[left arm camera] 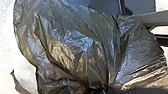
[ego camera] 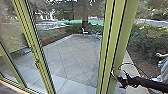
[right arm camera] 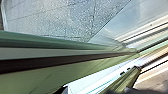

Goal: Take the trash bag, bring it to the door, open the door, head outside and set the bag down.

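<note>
In the head view my right gripper (ego camera: 119,78) reaches in from the right, its tip at the green door-frame post (ego camera: 109,53). Whether it touches the post or a handle there, I cannot tell. The same kind of green frame (right arm camera: 37,77) runs across the right wrist view, close to the camera. A dark, shiny trash bag (left arm camera: 75,47), wrinkled and bulging, lies right before the left wrist camera. The grip on the bag is hidden by its folds.
Glass and another green post (ego camera: 35,53) stand at the left. Beyond them lies a paved patio (ego camera: 72,55) with a white chair (ego camera: 85,31) at its far end. Bushes (ego camera: 147,40) grow at the right, and a pale figure or object (ego camera: 163,66) shows at the right edge.
</note>
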